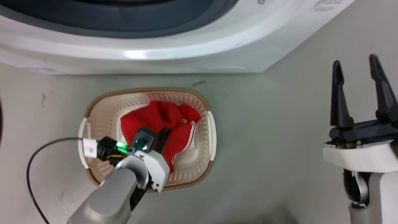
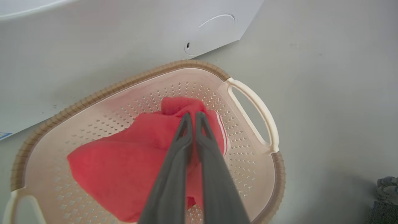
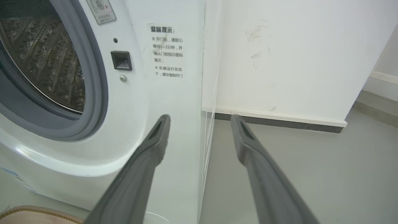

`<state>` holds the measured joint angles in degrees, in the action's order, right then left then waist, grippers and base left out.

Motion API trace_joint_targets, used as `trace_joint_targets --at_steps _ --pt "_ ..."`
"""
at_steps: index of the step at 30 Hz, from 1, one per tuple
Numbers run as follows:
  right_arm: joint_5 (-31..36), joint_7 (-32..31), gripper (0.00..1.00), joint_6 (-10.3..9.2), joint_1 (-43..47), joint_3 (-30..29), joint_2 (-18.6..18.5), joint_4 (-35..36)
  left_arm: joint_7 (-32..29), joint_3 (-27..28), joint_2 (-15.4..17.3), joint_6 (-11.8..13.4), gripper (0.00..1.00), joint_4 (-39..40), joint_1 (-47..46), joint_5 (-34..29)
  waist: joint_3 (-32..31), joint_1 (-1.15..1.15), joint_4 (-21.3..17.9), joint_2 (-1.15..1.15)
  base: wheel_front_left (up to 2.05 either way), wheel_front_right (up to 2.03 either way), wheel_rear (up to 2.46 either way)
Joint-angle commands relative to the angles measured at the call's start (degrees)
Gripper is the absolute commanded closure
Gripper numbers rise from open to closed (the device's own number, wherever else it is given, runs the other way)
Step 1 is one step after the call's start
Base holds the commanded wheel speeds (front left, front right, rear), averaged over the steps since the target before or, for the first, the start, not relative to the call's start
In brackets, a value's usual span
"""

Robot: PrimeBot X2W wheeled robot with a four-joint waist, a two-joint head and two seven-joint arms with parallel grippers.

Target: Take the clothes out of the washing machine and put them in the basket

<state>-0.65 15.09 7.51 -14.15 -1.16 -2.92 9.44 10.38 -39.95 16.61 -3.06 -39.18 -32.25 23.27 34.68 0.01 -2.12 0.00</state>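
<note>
L gripper point(image 2: 192, 117) is down inside the basket point(image 2: 93, 98), fingers pressed narrow, nearly touching. A fold of the clothes point(image 2: 124, 168) looks pinched between the tips, and the red fabric peaks up right at them, so I read it as not let go yet. Prob. the reason the arm sits this low is to get the load under the rim before release so nothing hangs over the edge.

In head view the basket is at approx 7 o'clock on the floor point(image 1: 264, 140), just in front of the washing machine point(image 1: 186, 46), which fills 12 o'clock. That makes sense, as it's a short carry from door to basket. The red bundle lies toward the basket's 3 o'clock side, white stripe trim showing at its right edge. The cream perforated bottom is bare at 9 o'clock and along the near wall. I can't tell if it's one garment or several.

R gripper point(image 1: 356, 60) is parked at 3 o'clock in head view, well apart from the basket, fingers spread wide w/ nothing between them. It's out of the L arm's way, I'd say. Its wrist cam looks at the machine's front. The drum point(image 3: 40, 59) is at 10 o'clock there behind the grey seal point(image 3: 93, 93), and the slice I get is steel only, rest hidden.

Next, as I judge it: open L, lift straight up, then check the drum.
</note>
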Motion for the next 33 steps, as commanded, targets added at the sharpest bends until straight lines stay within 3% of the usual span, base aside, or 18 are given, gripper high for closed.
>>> trace_joint_targets --at_steps 1,9,14,24,25,26,33 --pt "-0.3 0.1 0.0 -0.04 -1.3 0.0 0.1 0.4 0.4 -0.1 -0.3 -0.3 1.0 -1.8 -1.7 -0.4 4.4 -0.01 -1.0 0.0 0.0 0.0 0.0" --pt "-1.4 0.1 0.0 -0.04 -4.0 0.0 0.1 1.6 0.3 -1.7 -3.7 -2.3 1.0 -21.2 -11.1 -1.1 10.1 -0.01 -2.2 0.0 0.0 0.0 0.0" --pt "-1.4 0.1 0.0 -0.04 -5.1 -0.3 0.1 2.2 -1.4 -1.7 -4.8 -2.3 1.0 -29.9 -15.2 -0.5 12.8 -0.01 -2.4 0.0 0.0 0.0 0.0" --pt "-1.5 0.1 0.0 -0.04 -6.0 -0.9 0.1 1.9 -5.1 -3.0 -5.7 -1.4 1.0 -34.0 -18.9 -0.8 14.7 -0.01 -2.1 0.0 0.0 0.0 0.0" --pt "-1.4 0.1 0.0 -0.04 -5.9 -0.8 0.1 1.6 -4.8 -2.9 -5.9 -1.0 0.59 -34.1 -19.0 -0.8 14.4 -0.01 -2.0 0.0 0.0 0.0 0.0" --pt "-1.5 0.1 0.0 -0.04 -5.9 -0.6 0.1 1.3 -4.5 -2.7 -6.1 -0.9 0.0 -34.1 -18.8 -0.4 13.9 -0.01 -2.0 0.0 0.0 0.0 0.0" --pt "-2.0 0.1 0.0 -0.04 -3.4 -0.5 0.1 -0.6 0.1 0.4 -7.2 -1.3 0.0 -34.4 -15.7 3.5 7.2 -0.01 -1.5 0.0 0.0 0.0 0.0"
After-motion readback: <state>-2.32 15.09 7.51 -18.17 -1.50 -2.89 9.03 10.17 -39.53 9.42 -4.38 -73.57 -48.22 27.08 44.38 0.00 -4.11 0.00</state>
